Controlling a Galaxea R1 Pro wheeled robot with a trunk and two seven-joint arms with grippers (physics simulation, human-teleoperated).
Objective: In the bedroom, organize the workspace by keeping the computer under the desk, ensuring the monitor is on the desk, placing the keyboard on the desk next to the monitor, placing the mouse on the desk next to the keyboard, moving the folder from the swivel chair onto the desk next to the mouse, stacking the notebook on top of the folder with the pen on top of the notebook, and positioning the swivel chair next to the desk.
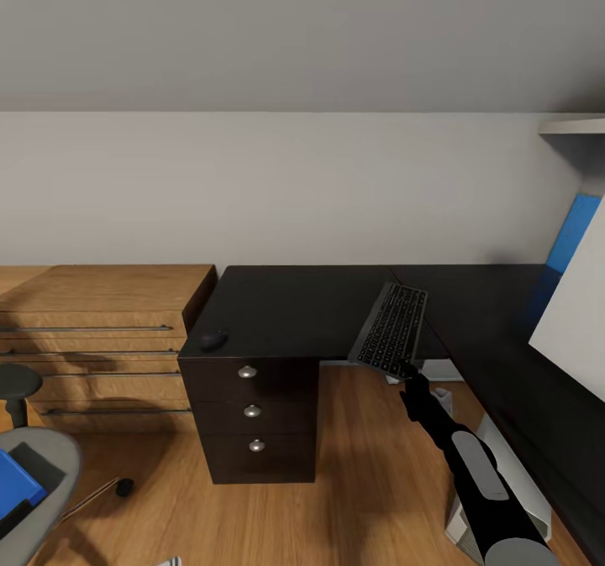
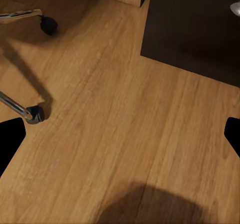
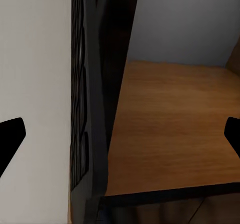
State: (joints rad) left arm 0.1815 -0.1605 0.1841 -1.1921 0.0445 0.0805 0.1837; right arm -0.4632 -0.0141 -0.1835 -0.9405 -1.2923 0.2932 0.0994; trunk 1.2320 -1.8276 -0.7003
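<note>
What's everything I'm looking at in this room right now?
Desk: one, glossy black, L-shaped, against the wall.
Drawer unit: one, black, three silver knobs, under the desk's left end.
Keyboard: one, black, tilted at the desk's inner edge.
Mouse: one, black, desk's left front corner.
Monitor: one, white back, right edge.
Dresser: one, light wood, left of desk.
Swivel chair: one, grey, lower left.
Folder: one, blue, on the chair.
Right arm's jaws: black, open at the keyboard.

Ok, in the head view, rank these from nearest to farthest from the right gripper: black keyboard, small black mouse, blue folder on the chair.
1. The slim black keyboard, at the right gripper, overhanging the glossy black desk's front edge.
2. The small rounded black mouse, on the desk's left corner.
3. The bright blue folder, on the grey swivel chair, far left.
</note>
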